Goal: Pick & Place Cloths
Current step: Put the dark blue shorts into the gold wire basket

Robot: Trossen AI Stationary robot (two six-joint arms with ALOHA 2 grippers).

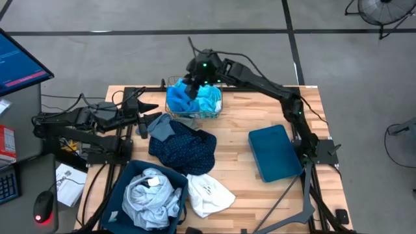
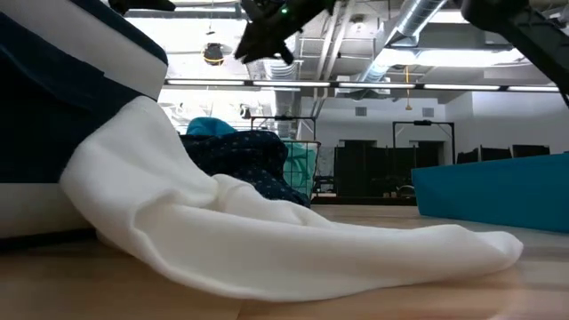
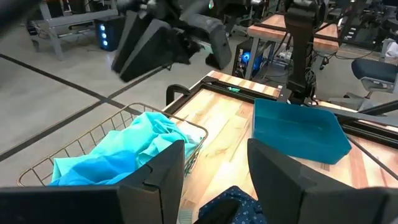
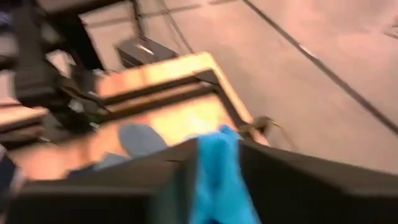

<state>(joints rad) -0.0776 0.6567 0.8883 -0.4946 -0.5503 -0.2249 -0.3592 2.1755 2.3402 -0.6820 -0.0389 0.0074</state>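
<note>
A gold wire basket (image 1: pixel 218 114) at the table's far middle holds a bright blue cloth (image 1: pixel 176 101) and a turquoise cloth (image 1: pixel 210 97). My right gripper (image 1: pixel 194 87) hangs high above the basket, and nothing hangs from it in the low view (image 2: pixel 263 40). In its wrist view the blue cloth (image 4: pixel 217 180) shows in the gap between its fingers. My left gripper (image 3: pixel 214 180) waits open at the table's left, above a pale grey-blue cloth (image 1: pixel 161 126). That cloth lies on a navy dotted cloth (image 1: pixel 185 148). A white cloth (image 1: pixel 209 195) lies near the front.
A dark teal bin (image 1: pixel 123 177) at the near left holds grey cloths (image 1: pixel 151 195), and the white cloth (image 2: pixel 267 240) leans on its wall. Another teal bin (image 1: pixel 276 153) stands at the right. Bare wood lies between the navy cloth and that bin.
</note>
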